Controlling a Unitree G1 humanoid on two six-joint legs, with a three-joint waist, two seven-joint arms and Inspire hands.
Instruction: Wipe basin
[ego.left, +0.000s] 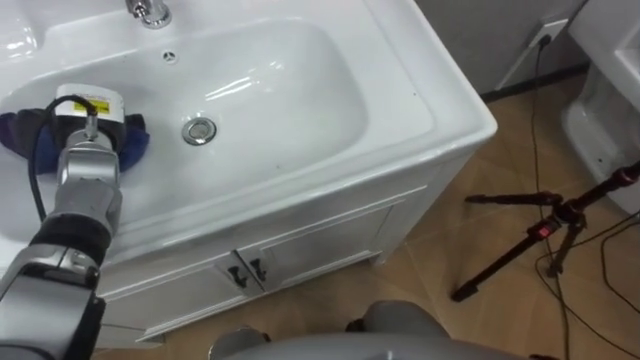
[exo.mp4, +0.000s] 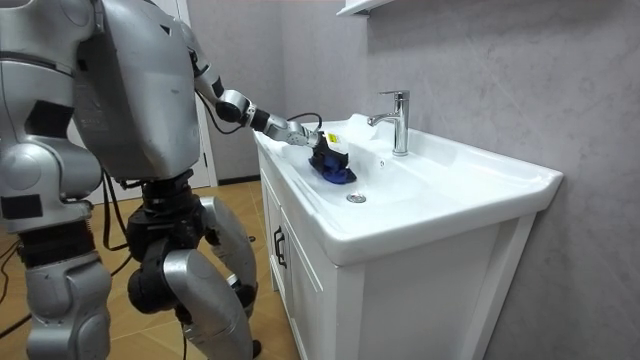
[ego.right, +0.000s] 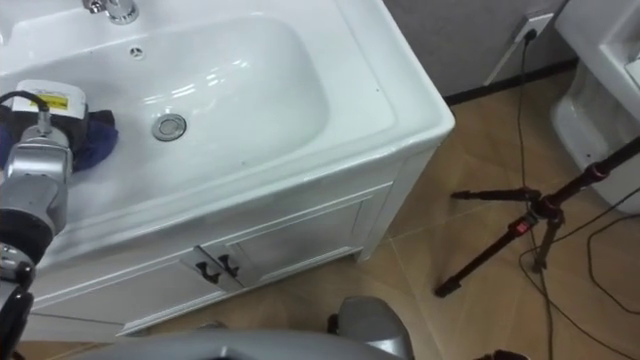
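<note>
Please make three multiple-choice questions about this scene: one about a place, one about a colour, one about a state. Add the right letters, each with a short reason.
1. Where is the cloth? A in the basin; B on the floor; C on the tap.
2. What colour is the cloth? A red; B blue; C yellow.
3. How are the cabinet doors? A shut; B wide open; C taken off.
1 A: it lies left of the drain, under the left hand. 2 B: dark blue shows beside the hand. 3 A: both sit flush.
</note>
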